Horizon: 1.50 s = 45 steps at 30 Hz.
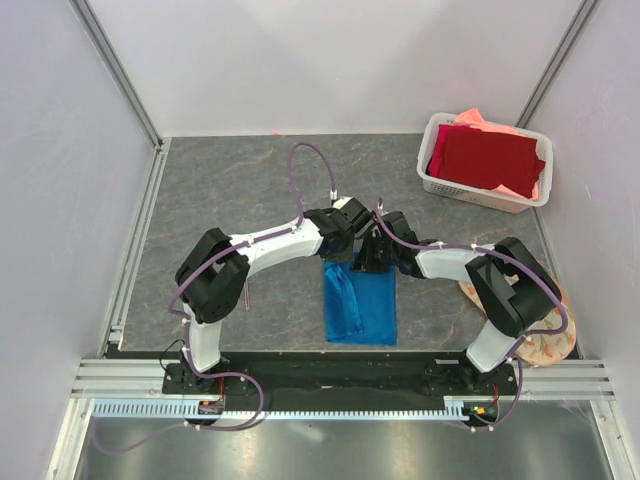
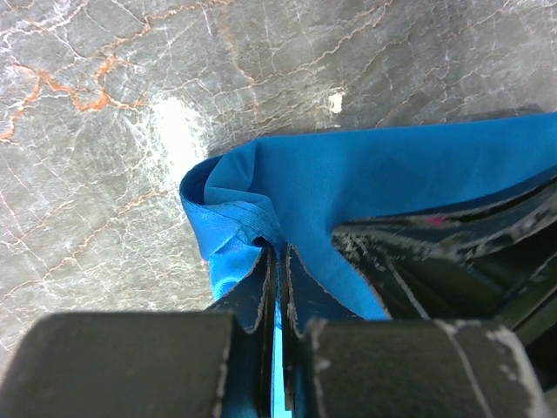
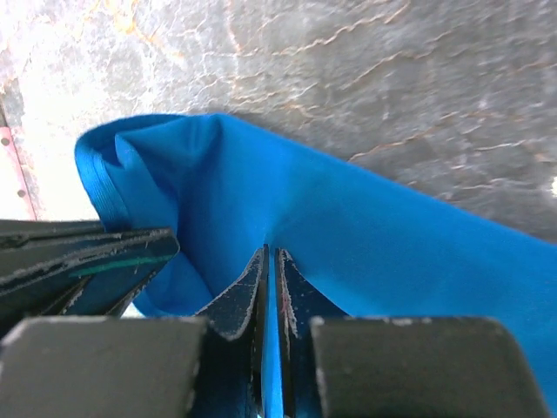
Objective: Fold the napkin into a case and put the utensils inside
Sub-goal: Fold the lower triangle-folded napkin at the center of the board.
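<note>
The bright blue napkin (image 1: pixel 360 300) lies folded into a tall rectangle between the two arms, its left part rumpled. Both grippers meet at its far edge. My left gripper (image 1: pixel 348 252) is shut on the cloth; in the left wrist view its jaws (image 2: pixel 278 248) pinch a raised fold of napkin (image 2: pixel 348 174). Right beside it, my right gripper (image 1: pixel 374 258) is over the flat cloth. In the right wrist view a thin strip of blue napkin (image 3: pixel 365 218) shows between its nearly closed jaws (image 3: pixel 271 252). The utensils lie left of the napkin, partly hidden by my left arm.
A white basket (image 1: pixel 430 180) at the back right holds a dark red cloth (image 1: pixel 490 158) over a salmon-pink one (image 1: pixel 472 117). A floral mat (image 1: pixel 548 342) lies at the right edge, partly under the right arm. Metal rails border the grey marbled tabletop (image 1: pixel 240 180).
</note>
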{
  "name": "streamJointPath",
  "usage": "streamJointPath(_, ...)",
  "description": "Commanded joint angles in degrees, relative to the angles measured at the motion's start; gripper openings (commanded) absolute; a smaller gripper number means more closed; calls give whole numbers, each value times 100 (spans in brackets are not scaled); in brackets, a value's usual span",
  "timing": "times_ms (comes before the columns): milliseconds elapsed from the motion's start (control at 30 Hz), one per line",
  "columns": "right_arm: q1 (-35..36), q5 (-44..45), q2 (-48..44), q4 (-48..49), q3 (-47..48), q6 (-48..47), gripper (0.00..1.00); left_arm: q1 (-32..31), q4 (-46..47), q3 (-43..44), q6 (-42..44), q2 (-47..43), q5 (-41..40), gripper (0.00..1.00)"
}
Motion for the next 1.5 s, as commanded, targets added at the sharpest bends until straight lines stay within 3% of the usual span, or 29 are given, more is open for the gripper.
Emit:
streamJointPath(0, -103, 64, 84, 273, -110, -172, 11, -37, 87, -24, 41, -263, 260, 2)
streamJointPath(267, -77, -375, 849, 907, -110, 48, 9, -37, 307, 196, -179, 44, 832, 2)
streamJointPath(533, -77, -358, 631, 574, 75, -66, 9, 16, 298, 337, -293, 413, 595, 2)
streamJointPath(700, -103, -16, 86, -314, 224, -119, 17, 86, 298, 249, -293, 387, 516, 2)
streamJointPath(833, -112, 99, -441, -490, -21, 56, 34, 87, 307, 257, -320, 387, 516, 2)
streamJointPath(1000, -112, 301, -1214, -990, -434, 180, 44, 87, 316, 284, -355, 396, 586, 2)
streamJointPath(1233, 99, 82, -2436, -1185, -1322, 460, 45, 87, 307, 319, -451, 431, 700, 2)
streamJointPath(1467, 1160, 160, -3404, -746, -1955, 1286, 45, 87, 298, 319, -496, 440, 665, 2)
